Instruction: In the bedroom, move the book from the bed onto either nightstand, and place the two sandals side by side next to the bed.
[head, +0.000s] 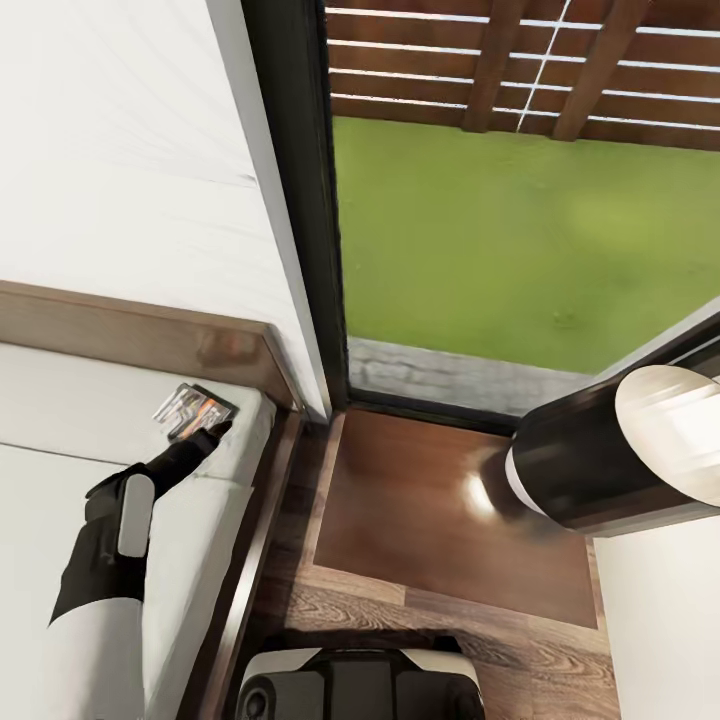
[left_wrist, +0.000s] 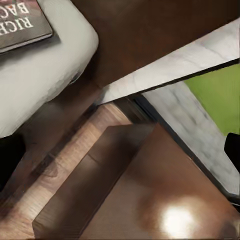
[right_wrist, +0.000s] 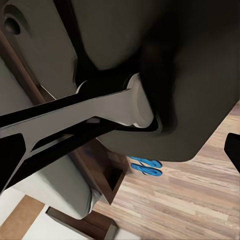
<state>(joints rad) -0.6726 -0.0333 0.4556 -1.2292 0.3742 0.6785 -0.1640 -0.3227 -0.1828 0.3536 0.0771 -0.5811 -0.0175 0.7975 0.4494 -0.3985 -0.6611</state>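
Dark-covered and thin, the book (head: 194, 410) is lying flat on the off-white mattress of the bed (head: 60, 400), close to the corner by the headboard and the window. The left gripper (head: 208, 432) is reaching over the mattress and its tip is arriving at the near edge of the book; I judge the arm is stretching there to pick the book up. Whether its fingers are wide or narrow I cannot tell, because they are showing as a dark shape against the cover, and whether they are touching it is also unclear.

The nightstand (head: 440, 520) is standing just beside the bed, in front of the window, and its glossy brown top is reflecting a bright spot. It seems a sensible place for the book, as it is the nearest surface. The right arm (head: 620, 450) is hanging over it (held aside, I suppose, so it is not blocking the left arm); the state of its fingers I cannot tell either.

In the left wrist view, the book (left_wrist: 22, 22) is showing white lettering at the mattress corner, with the nightstand (left_wrist: 150, 190) across a narrow strip of floor. From the right wrist view, the two sandals (right_wrist: 145, 166) are lying together on the plank floor, bright blue, near the bed frame, behind the robot's own body.
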